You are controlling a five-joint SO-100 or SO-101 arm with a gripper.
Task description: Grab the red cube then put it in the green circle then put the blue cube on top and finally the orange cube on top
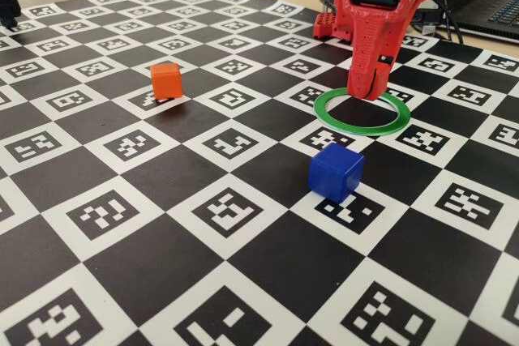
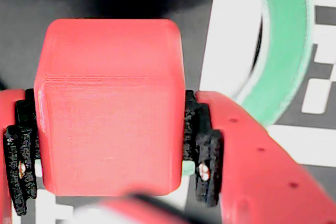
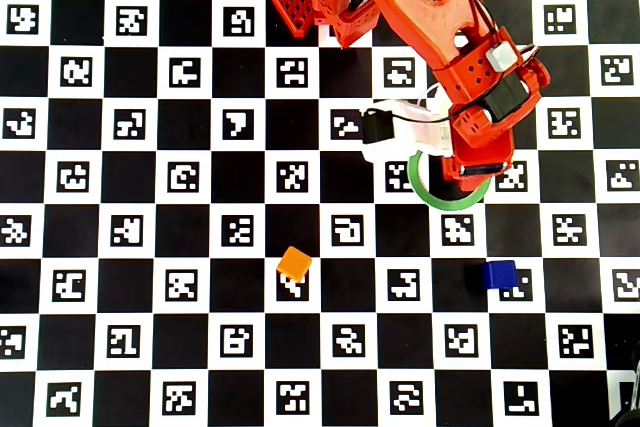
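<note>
Low front view, close wrist view and top-down overhead share the green circle point(image 1: 362, 111).

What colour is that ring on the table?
Green; the ring shows best in the fixed view.

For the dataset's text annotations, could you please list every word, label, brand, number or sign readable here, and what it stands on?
None: no readable words, numbers or brand names in any view.
The checkered mat carries only black-and-white square code markers, not text.
The red cube, blue cube, orange cube, green circle and gripper are unmarked.
</note>
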